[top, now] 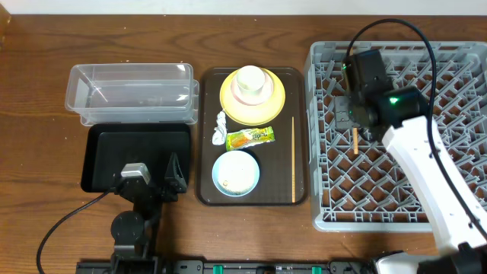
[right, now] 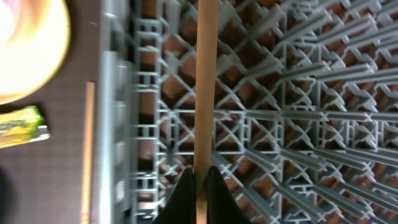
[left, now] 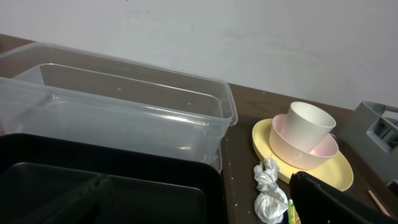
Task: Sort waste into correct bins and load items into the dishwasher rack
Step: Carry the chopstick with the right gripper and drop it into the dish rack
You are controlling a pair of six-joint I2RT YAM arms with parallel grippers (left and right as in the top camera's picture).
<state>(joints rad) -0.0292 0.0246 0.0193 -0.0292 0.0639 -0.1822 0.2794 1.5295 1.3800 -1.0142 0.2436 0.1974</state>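
My right gripper (top: 348,116) hangs over the left part of the grey dishwasher rack (top: 426,190), shut on a wooden chopstick (right: 205,93) that is held level above the pegs; the grip shows in the right wrist view (right: 200,182). A second chopstick (top: 294,160) lies on the brown serving tray. There too are the yellow plate (top: 268,108) carrying a pale pink bowl (left: 298,152) with a white cup (top: 252,80) in it, a crumpled tissue (top: 221,128), a green-and-yellow wrapper (top: 251,137) and a light blue bowl (top: 236,173). My left gripper (top: 156,173) stands open above the black tray (top: 106,148), with nothing between its fingers.
The clear tub (top: 129,91) stands behind the black tray at the left. The brown serving tray (top: 207,171) lies between the bins and the rack. A cable runs from the left arm across the front of the wooden table (top: 38,167).
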